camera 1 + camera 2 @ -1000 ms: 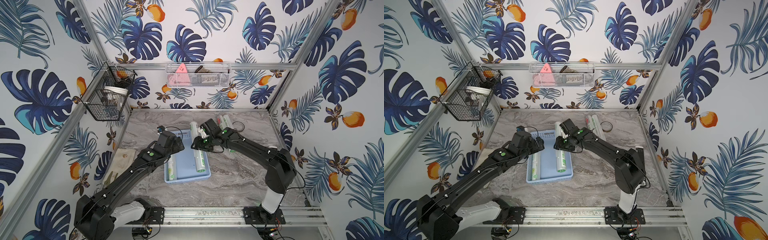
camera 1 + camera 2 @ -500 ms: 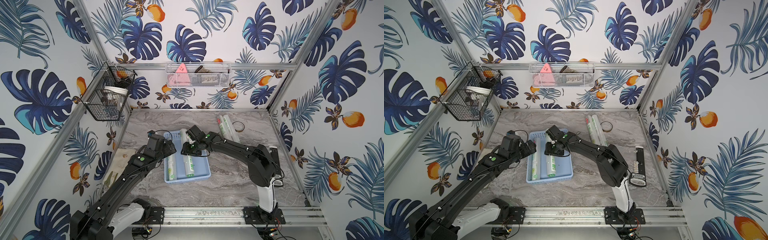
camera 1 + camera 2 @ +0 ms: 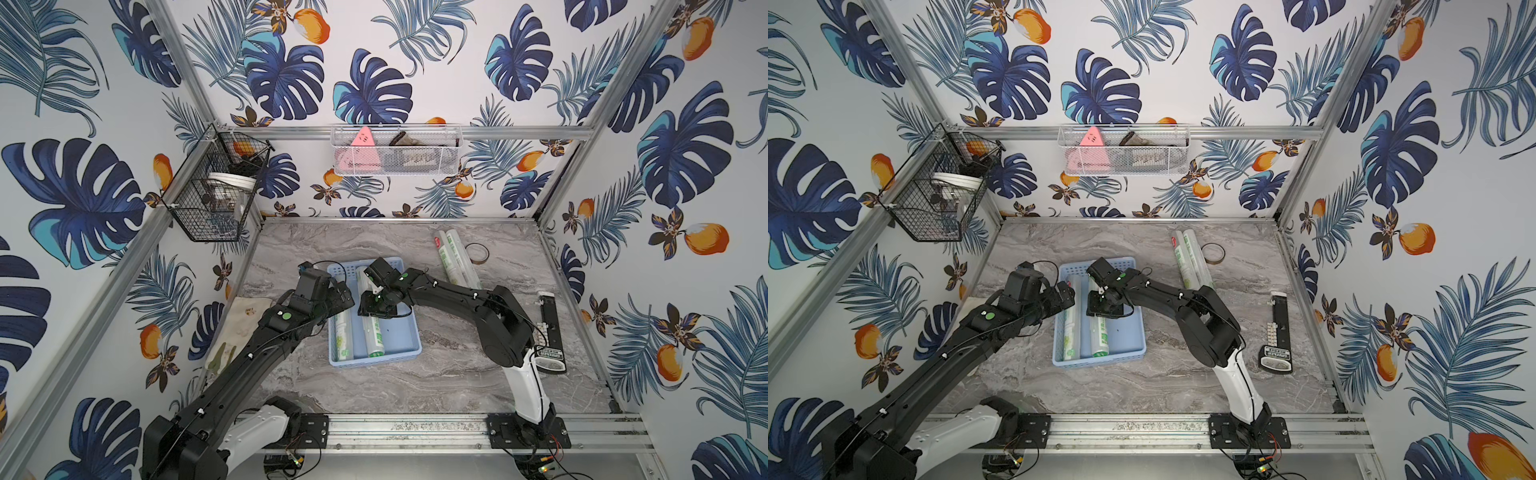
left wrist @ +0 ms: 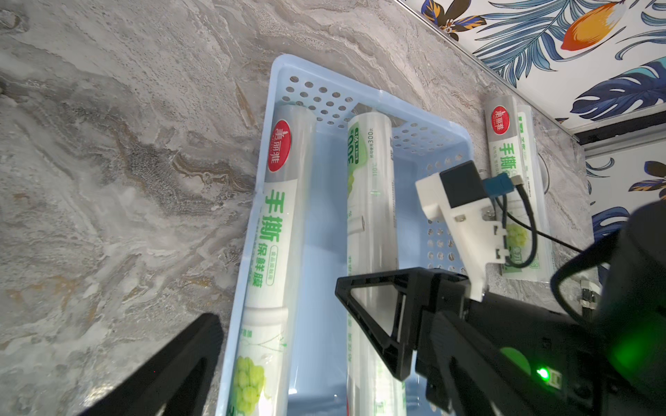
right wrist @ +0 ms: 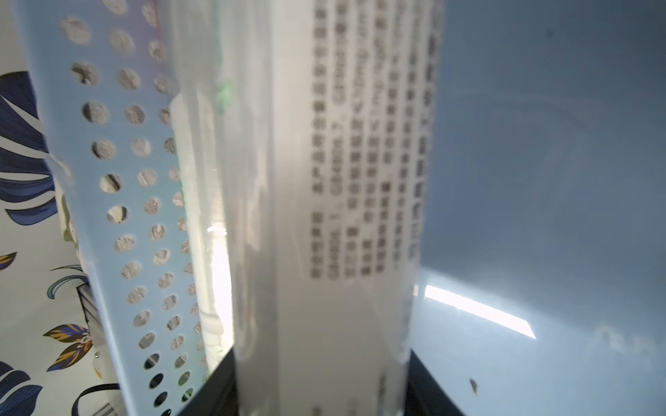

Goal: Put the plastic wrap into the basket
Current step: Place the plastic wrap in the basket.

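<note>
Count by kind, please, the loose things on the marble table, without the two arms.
Plastic wrap rolls: 4
Light-blue basket: 1
Brown tape ring: 1
Long black tool: 1
Stained cloth: 1
Total: 8

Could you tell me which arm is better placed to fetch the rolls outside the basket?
Probably the right: the loose rolls lie on its side of the basket, once the right hand releases the roll it grips. The open left hand sits farther away.
</note>
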